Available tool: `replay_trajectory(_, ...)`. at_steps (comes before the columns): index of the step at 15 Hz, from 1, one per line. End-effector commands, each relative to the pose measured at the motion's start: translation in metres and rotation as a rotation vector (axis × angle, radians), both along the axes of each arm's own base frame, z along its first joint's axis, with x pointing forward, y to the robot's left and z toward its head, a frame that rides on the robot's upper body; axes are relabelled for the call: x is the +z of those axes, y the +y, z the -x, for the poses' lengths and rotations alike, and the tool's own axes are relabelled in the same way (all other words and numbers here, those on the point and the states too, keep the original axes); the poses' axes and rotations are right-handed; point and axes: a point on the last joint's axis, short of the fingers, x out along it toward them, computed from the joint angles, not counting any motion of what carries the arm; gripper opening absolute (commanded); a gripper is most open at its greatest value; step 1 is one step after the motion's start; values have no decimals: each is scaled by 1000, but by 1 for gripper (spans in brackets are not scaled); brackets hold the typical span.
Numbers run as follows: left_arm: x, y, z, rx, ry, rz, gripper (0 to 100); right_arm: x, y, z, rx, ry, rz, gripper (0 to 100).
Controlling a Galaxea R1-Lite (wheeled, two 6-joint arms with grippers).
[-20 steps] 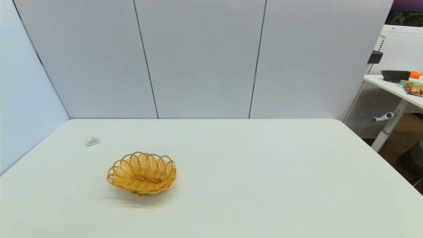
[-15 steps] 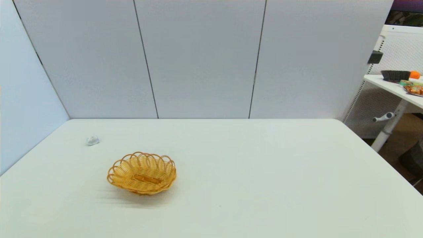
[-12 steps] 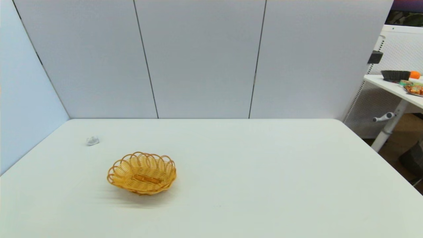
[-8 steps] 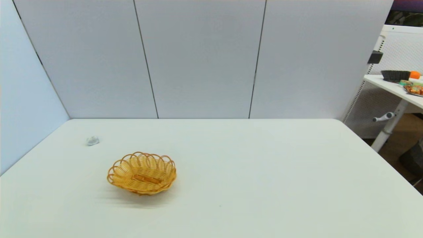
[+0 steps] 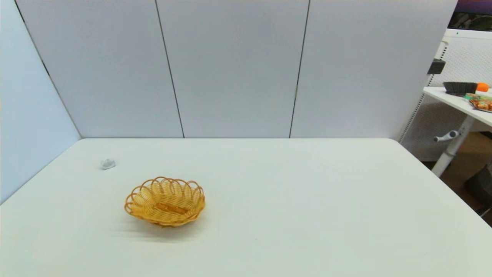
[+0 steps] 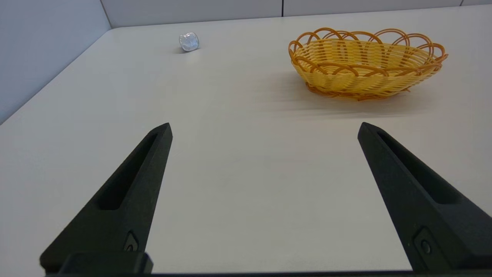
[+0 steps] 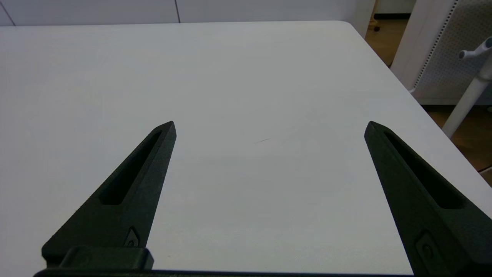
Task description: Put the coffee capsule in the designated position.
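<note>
While the head view lacks both, wrist views show left gripper (image 6: 265,129) and right gripper (image 7: 269,127) spread wide, empty.

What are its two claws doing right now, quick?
Left gripper: open, holding nothing, low over the table.
Right gripper: open, holding nothing, over bare table.

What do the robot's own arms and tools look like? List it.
Only the fingers show. The left tool has two long matte-black tapering wedge fingers, each with a long recessed slot and a small screw hole near its base. The right tool looks the same. No cables, markings or arm links are visible; the head view shows neither arm.
</note>
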Motion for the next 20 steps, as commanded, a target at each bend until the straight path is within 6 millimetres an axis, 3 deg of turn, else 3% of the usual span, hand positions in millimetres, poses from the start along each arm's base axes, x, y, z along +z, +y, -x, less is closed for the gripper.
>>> replay_trajectory(1, 8, 0, -4, 2, 47, -7, 100, 0, 0, 0, 0, 0, 0, 100)
replay_trajectory(3, 32, 0, -8, 1, 57, -4, 100, 0, 0, 0, 0, 0, 0, 100)
replay_trajectory(6, 89, 0, -25, 1, 66, -6, 100, 0, 0, 0, 0, 0, 0, 100)
replay_trajectory(7, 119, 0, -35, 2, 52, -5, 100, 0, 0, 0, 0, 0, 0, 100)
replay_trajectory(12, 235, 2, -111, 65, -3, 63, 100, 0, 0, 0, 0, 0, 0, 100)
replay_trajectory(14, 278, 5, -153, 163, -26, 106, 100, 0, 0, 0, 0, 2, 0, 100)
replay_trajectory(17, 314, 15, -204, 271, 5, 131, 100, 0, 0, 0, 0, 0, 0, 100)
replay_trajectory(20, 317, 43, -262, 370, 47, 130, 100, 0, 0, 0, 0, 0, 0, 100)
